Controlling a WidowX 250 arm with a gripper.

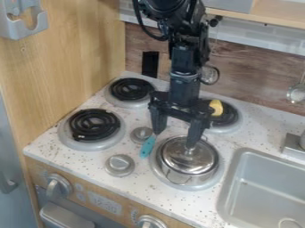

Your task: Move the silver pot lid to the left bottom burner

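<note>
The silver pot lid sits on the silver pot; above the pot, the black two-finger gripper is spread wide, apparently holding nothing. The lid looks light, stiff and slippery (smooth metal, I'd guess), so pinch its knob before carrying it to the left bottom burner, left of the pot.

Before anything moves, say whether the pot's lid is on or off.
On: the silver lid covers the pot, its edge lined up with the rim.

Brnrs x4, pot x1, lid x1, sink x1.
</note>
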